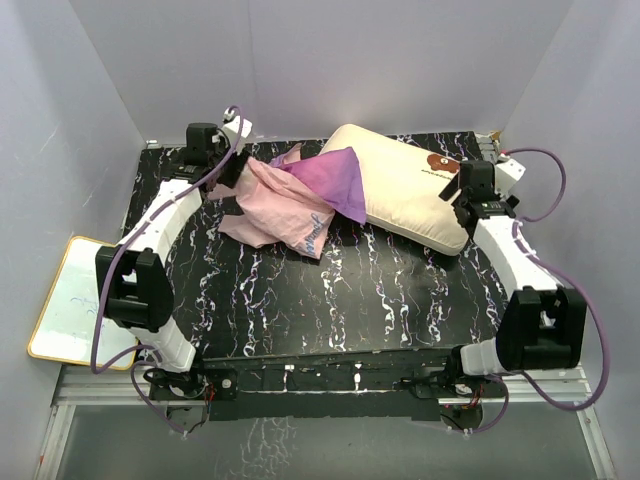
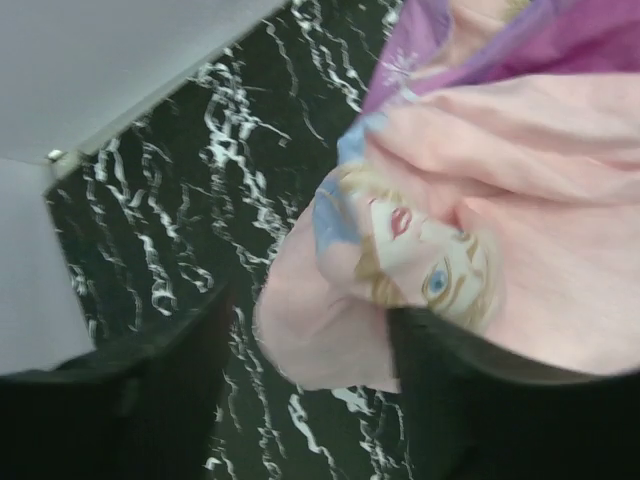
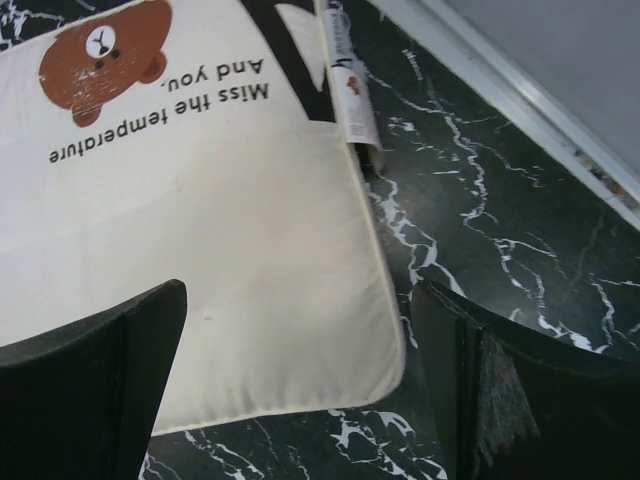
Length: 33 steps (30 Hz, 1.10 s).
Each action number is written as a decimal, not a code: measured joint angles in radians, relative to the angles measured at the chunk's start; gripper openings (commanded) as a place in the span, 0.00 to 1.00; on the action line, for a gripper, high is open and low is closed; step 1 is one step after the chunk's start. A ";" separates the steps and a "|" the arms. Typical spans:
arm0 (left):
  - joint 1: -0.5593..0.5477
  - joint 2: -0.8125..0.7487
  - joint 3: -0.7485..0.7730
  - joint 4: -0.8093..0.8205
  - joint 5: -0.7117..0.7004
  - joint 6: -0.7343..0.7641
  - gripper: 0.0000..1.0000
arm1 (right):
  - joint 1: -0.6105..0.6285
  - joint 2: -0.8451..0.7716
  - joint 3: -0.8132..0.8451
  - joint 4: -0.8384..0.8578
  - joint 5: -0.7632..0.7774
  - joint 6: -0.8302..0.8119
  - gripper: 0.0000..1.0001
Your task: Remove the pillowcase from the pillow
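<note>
The cream pillow (image 1: 405,190) with a brown bear face lies at the back right of the table. The pink-purple pillowcase (image 1: 290,205) lies crumpled to its left, with a purple flap over the pillow's left end. My left gripper (image 1: 234,192) is open at the pillowcase's left edge. In the left wrist view a pale pink fold with the princess face (image 2: 400,250) sits between the spread fingers (image 2: 310,400). My right gripper (image 1: 458,200) is open over the pillow's right end. In the right wrist view its jaws (image 3: 300,390) straddle the pillow's corner (image 3: 250,260).
The black marble table (image 1: 330,300) is enclosed by grey walls at the back and both sides. A white board (image 1: 70,298) lies off the table's left edge. A label (image 3: 350,90) hangs from the pillow's seam.
</note>
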<state>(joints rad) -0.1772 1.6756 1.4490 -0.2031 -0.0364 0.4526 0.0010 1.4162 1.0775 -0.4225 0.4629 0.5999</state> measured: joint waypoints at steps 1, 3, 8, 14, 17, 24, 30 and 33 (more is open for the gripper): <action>0.000 0.005 0.000 -0.017 0.011 -0.006 0.87 | 0.000 -0.025 -0.021 0.009 0.024 -0.001 0.98; -0.002 0.006 0.000 -0.053 0.031 -0.028 0.97 | 0.001 -0.092 -0.077 0.038 0.077 0.000 0.98; 0.025 0.009 -0.011 -0.057 0.055 -0.118 0.97 | 0.001 -0.228 -0.263 0.230 0.200 0.044 0.98; 0.101 0.006 -0.197 0.047 0.044 -0.264 0.97 | 0.001 -0.242 -0.536 0.529 0.193 -0.030 0.98; 0.112 0.000 -0.346 0.127 0.043 -0.328 0.97 | 0.001 -0.265 -0.717 0.756 0.110 -0.127 0.98; 0.179 -0.051 -0.712 0.424 0.051 -0.438 0.97 | 0.000 -0.194 -0.866 1.135 -0.111 -0.322 0.98; 0.220 -0.100 -0.928 0.778 0.014 -0.464 0.97 | 0.002 -0.065 -0.940 1.416 -0.253 -0.428 0.98; 0.221 -0.094 -0.986 0.901 -0.007 -0.479 0.97 | 0.002 0.008 -0.989 1.536 -0.271 -0.445 0.98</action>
<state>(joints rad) 0.0441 1.5814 0.4633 0.6975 -0.0437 -0.0261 0.0029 1.4239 0.0883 1.1137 0.1917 0.1547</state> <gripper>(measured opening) 0.970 0.982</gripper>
